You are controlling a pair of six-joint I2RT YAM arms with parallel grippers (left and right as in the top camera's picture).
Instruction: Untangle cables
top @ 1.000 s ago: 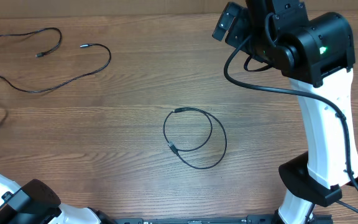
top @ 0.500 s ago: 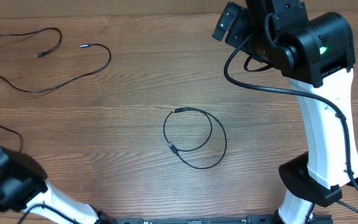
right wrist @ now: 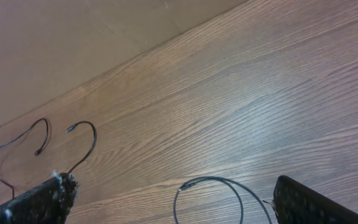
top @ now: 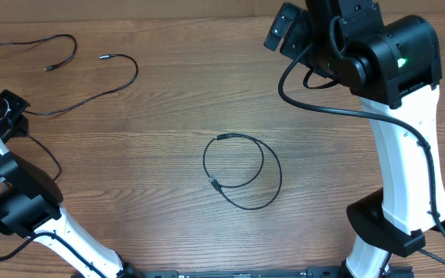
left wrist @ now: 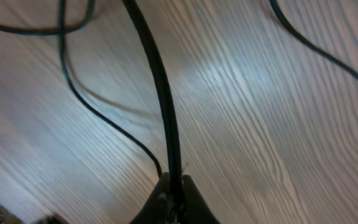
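The wooden table (top: pixel 168 116) carries only cords. The right arm's own thick black wiring (top: pixel 315 104) loops off its upper joint, clear of them. A coiled cable lies between the two arms.

The left arm (top: pixel 6 197) comes up along the left edge of the table, its wrist beside the far-left cords. The left gripper (left wrist: pixel 174 196) is pinched closed on a black held cable (left wrist: pixel 163 93), which runs straight up out of the fingertips. The right arm (top: pixel 400 154) stands on its base at the right, and its head reaches toward the table's far edge. The right gripper (right wrist: pixel 173 185) hangs above the wood with its jaws spread wide and nothing between them.

A loose cable (top: pixel 91 94) sprawls in an open, wandering curve at the far left corner, with both small plug ends lying near each other on the wood. A coiled cable (top: pixel 242 171) sits near the middle of the table, well apart from the others, wound into two overlapping rings with one plug at the top and another at the left side.
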